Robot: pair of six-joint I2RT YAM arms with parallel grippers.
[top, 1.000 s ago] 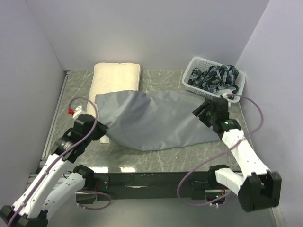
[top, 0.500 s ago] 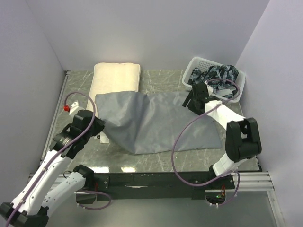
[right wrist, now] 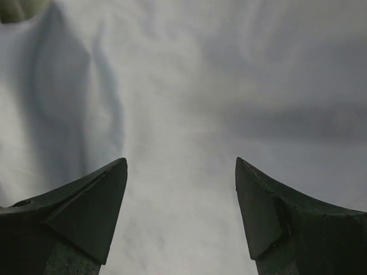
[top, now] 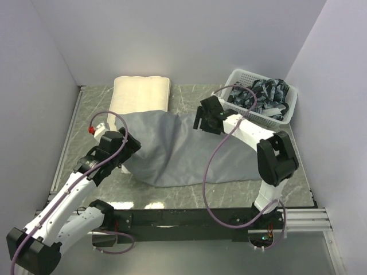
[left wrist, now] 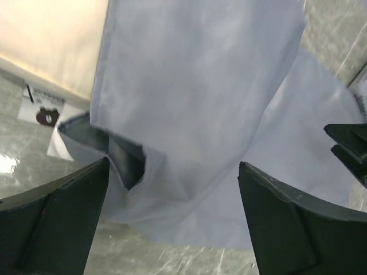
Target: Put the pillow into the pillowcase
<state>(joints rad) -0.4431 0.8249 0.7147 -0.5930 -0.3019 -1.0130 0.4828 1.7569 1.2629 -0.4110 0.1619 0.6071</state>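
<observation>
The cream pillow [top: 140, 94] lies at the back left of the table, its near end under the grey pillowcase [top: 189, 152]. In the left wrist view the pillow [left wrist: 51, 40] sits top left and the pillowcase [left wrist: 195, 97] hangs in folds, its dark mouth gaping near the left finger. My left gripper [top: 132, 147] [left wrist: 174, 164] stands open over the pillowcase's left edge, nothing between its fingers. My right gripper [top: 199, 117] [right wrist: 180, 160] is open above the pillowcase's [right wrist: 200, 86] far middle, holding nothing.
A white basket [top: 284, 112] with dark cloths stands at the back right. A white tag [left wrist: 43, 106] lies on the marble tabletop [top: 189, 192] by the pillow's near edge. Purple walls close in the left, back and right sides.
My left gripper has opened and let go of the pillowcase's left edge. The right arm has swung left from the pillowcase's right end to its far middle, opening a little wider.
</observation>
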